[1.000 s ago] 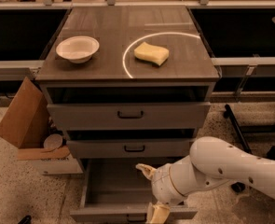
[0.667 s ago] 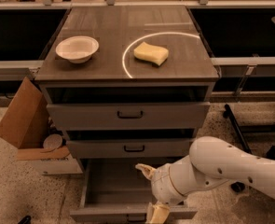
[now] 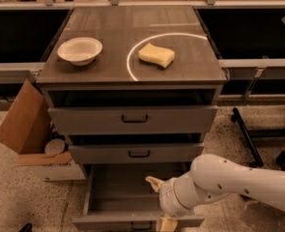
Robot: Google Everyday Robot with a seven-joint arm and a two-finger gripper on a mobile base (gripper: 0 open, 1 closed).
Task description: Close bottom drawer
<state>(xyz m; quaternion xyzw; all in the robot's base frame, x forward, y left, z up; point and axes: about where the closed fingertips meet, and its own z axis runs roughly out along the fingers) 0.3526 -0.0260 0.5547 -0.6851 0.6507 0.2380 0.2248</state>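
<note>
Bottom drawer (image 3: 118,195), lowest of three, stands pulled well out, not yet closed; gripper (image 3: 160,203) hangs over its front edge, fingers spread wide, holding nothing. Judged: the whole inward push remains

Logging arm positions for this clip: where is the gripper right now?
At the bottom centre of the camera view, the gripper is at the front edge of the pulled-out bottom drawer, below the middle drawer.

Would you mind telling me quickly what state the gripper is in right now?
Gripper: open, holding nothing, fingers spread apart over the front right part of the pulled-out bottom drawer.
</note>
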